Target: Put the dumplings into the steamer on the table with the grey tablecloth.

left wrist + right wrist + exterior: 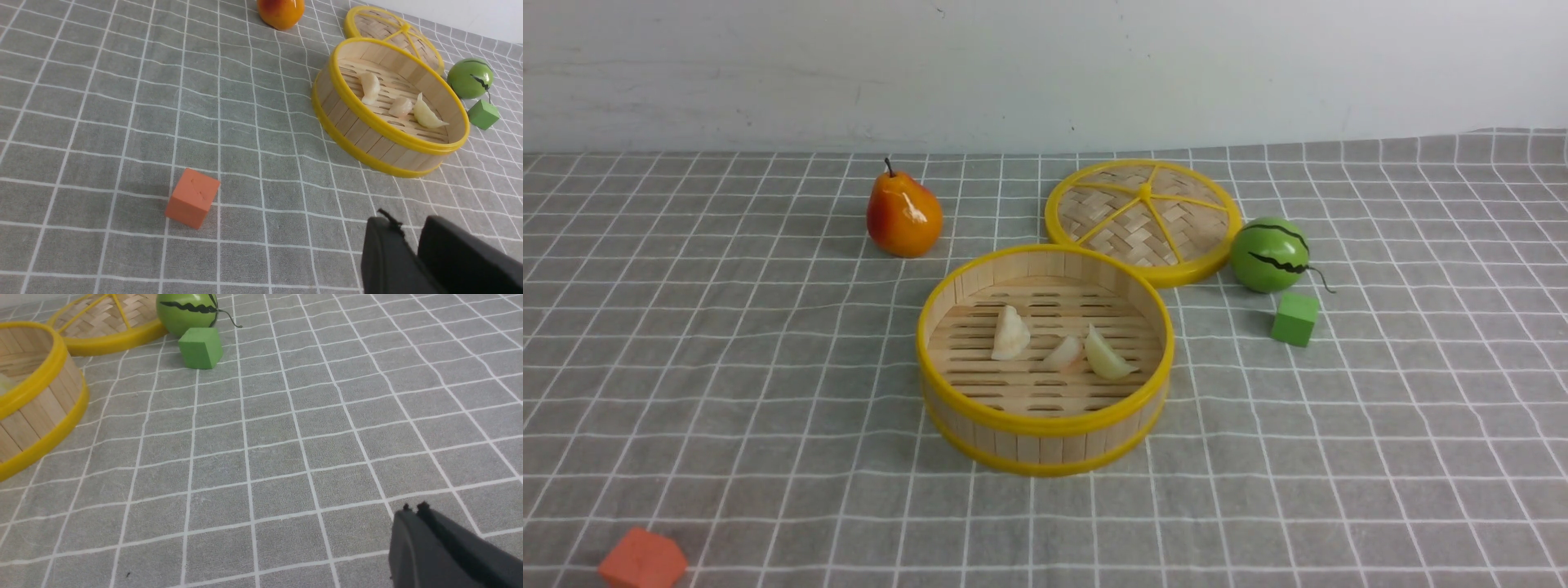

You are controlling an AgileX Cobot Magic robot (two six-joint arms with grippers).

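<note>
The steamer [1045, 426] stands in the middle of the grey tablecloth [727, 367] that covers the table. Three dumplings lie on its slatted floor: one to the left [1010, 333], one in the middle [1064, 353] and one to the right [1107, 357]. The left wrist view shows the same dumplings [401, 107] inside the steamer [359, 130]. My left gripper [408, 224] hovers over bare cloth well short of the basket, its fingers a little apart with nothing between them. My right gripper [413, 510] is shut and empty over bare cloth, away from the steamer [36, 412]. Neither gripper shows in the front view.
The woven lid [1143, 216] lies flat behind the steamer, touching its rim. A pear [903, 214] stands at the back left. A green toy melon [1269, 254] and a green cube [1294, 318] sit to the right. An orange cube [642, 560] rests at the front left.
</note>
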